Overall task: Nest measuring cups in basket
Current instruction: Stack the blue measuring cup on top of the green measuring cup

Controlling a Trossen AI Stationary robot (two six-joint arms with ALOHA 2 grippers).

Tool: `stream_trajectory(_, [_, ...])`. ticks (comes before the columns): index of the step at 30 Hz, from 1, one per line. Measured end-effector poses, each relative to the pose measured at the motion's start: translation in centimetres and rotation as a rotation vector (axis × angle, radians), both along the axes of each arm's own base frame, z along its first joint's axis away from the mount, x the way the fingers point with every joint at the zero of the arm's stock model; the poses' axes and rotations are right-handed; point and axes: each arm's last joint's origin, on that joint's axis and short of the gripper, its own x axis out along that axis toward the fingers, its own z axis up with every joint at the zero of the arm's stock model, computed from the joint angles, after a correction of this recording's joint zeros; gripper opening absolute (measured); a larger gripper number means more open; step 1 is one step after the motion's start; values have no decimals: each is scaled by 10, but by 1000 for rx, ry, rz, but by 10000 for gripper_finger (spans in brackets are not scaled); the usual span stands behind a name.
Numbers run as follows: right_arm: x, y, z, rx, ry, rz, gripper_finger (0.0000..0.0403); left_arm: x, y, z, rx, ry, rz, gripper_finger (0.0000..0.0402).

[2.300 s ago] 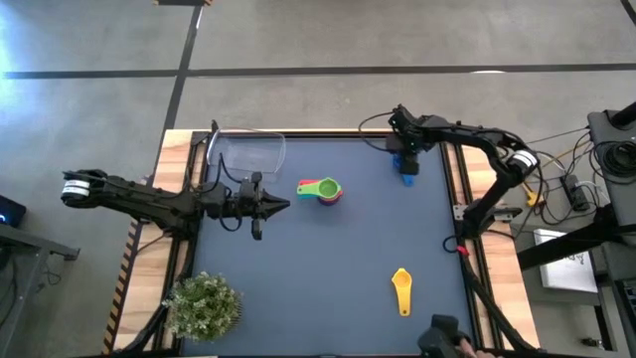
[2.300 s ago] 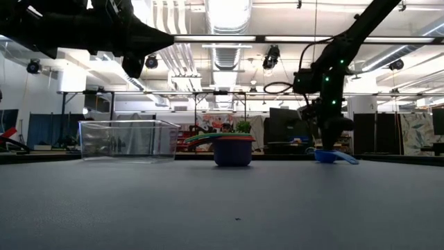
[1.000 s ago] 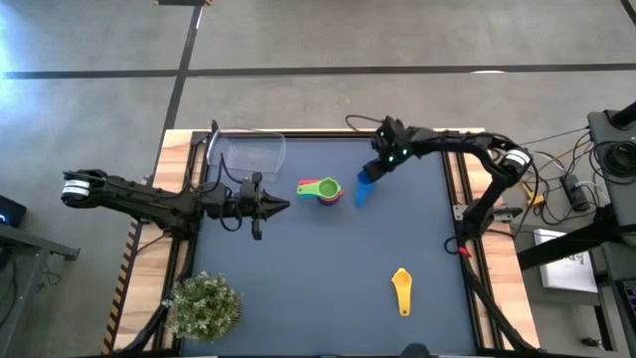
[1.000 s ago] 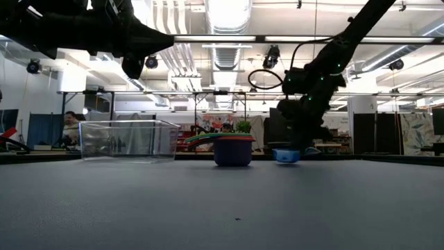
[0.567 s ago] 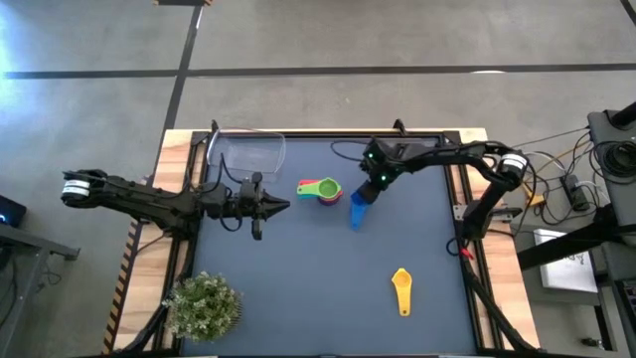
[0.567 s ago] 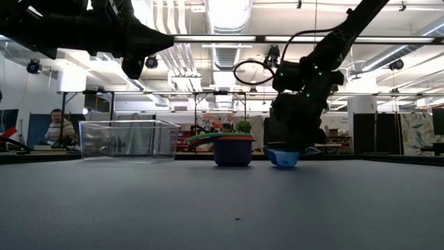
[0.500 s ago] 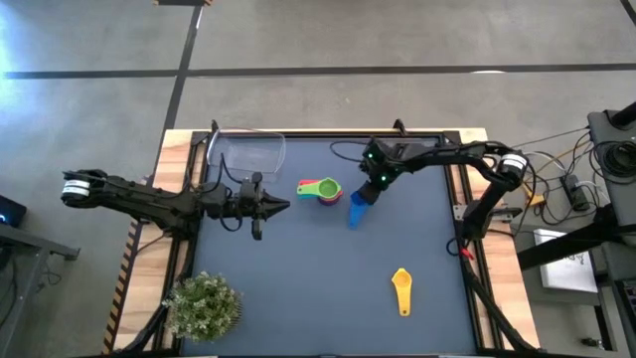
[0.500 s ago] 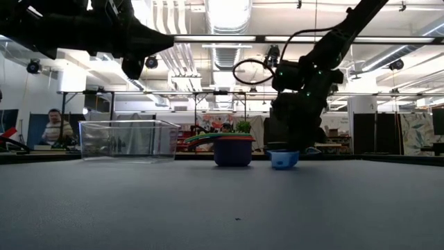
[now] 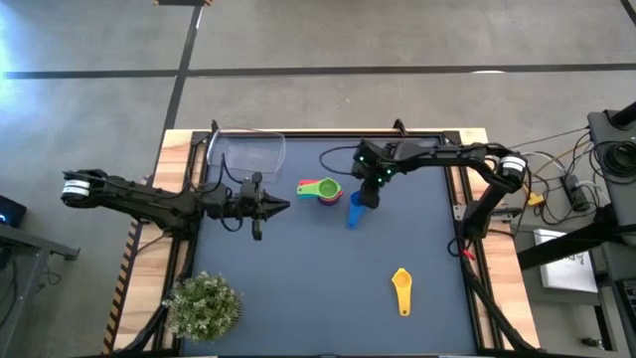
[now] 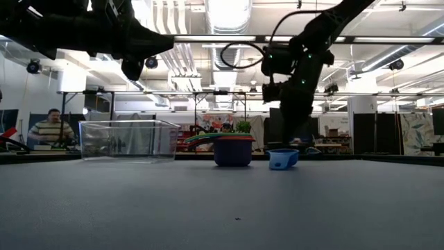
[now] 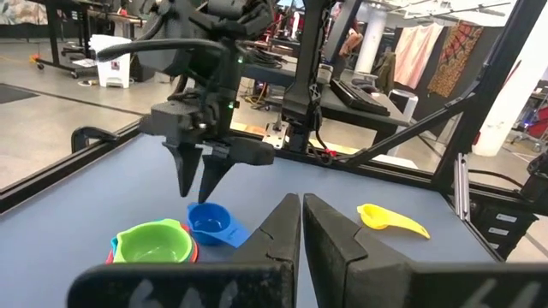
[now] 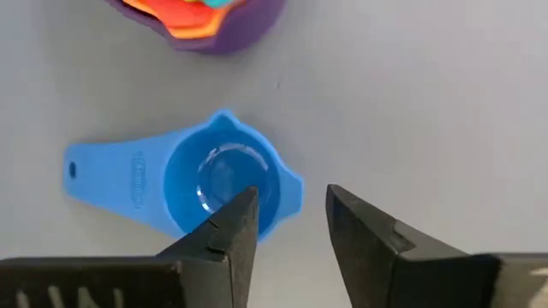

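Right gripper [image 9: 366, 191] above the far middle of the table, fingers parted a little and holding nothing; in its own wrist view the two dark fingers [image 12: 224, 235] stand apart with the blue cup's rim and some mat between them. Just below them, flat on the mat, the blue measuring cup [image 12: 218, 185], bowl up, handle pointing away from the stack; no finger touching it in the low view, where the fingertips are down close to its rim [image 10: 282, 158]. From overhead, blue cup [image 9: 355, 213] just beside the nested stack [image 9: 322, 190], close but apart: green cup on top, red and purple showing beneath (orange and teal edges visible inside the purple one in the right wrist view).

Left gripper [image 9: 281, 206] hovering near the table's left side, between the basket and the stack, fingers closed together to a point [image 11: 300, 224], nothing held.

Basket [image 9: 248, 152], clear plastic, at the far left corner, well apart from all the cups; no cup inside as seen from overhead. Yellow measuring cup [image 9: 401, 289] alone toward the near right of the mat, well apart from the rest. Small bushy plant [image 9: 204, 305] at the near left corner.

Dark blue mat [image 9: 298, 278] framed by wooden table edges. Beyond, a workshop with bright ceiling lights and racks; a seated person [image 10: 50, 129] far off behind the basket.
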Motion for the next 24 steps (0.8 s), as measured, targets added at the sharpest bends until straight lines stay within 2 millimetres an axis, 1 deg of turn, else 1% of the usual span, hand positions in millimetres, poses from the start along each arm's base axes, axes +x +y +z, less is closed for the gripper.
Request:
stream_trajectory(3, [6, 6, 5, -82, 3, 104, 136, 0, 0, 0, 0, 2, 0, 0])
stream_trajectory(8, [11, 14, 5, -131, -8, 222, 144, 0, 0, -1, 0, 5, 0, 0])
stream_trajectory(24, [12, 13, 2, -169, -27, 276, 146, 0, 0, 0, 8, 6, -1, 0])
